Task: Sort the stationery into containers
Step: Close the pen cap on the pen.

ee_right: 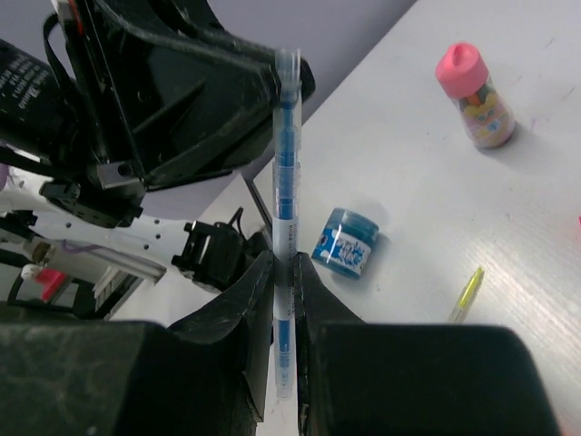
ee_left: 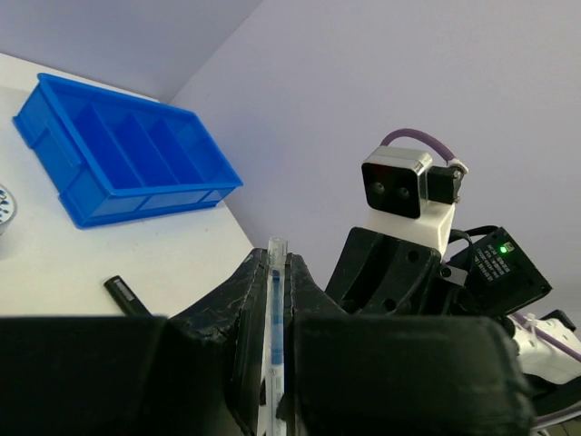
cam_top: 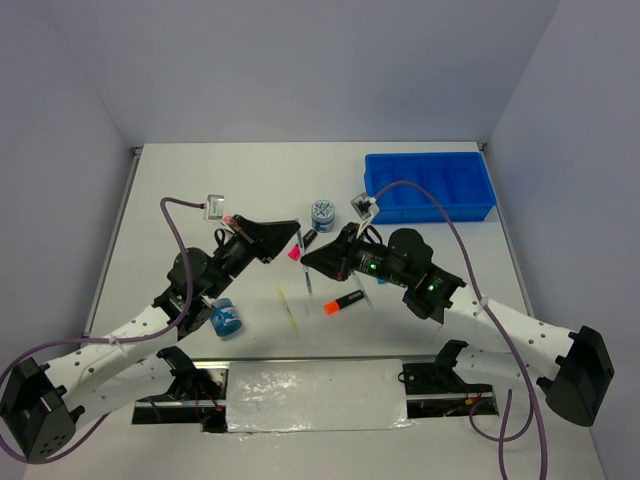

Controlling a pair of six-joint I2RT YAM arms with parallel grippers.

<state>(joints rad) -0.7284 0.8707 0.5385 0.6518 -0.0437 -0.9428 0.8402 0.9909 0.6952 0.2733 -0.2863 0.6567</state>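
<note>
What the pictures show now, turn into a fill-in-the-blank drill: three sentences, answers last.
1. The left gripper and the right gripper are each shut on the same ___.
2. The bottle standing on the table has a ___ cap.
3. The blue tray sits at the table's far ___ corner.
Missing words: pen; pink; right.

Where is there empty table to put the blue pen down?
The table's far left corner, left of the round jar, is bare. So is the strip between the blue tray and the right arm. The middle is crowded: the left hand and right hand hold the blue pen there, near the orange marker and yellow stick.
</note>
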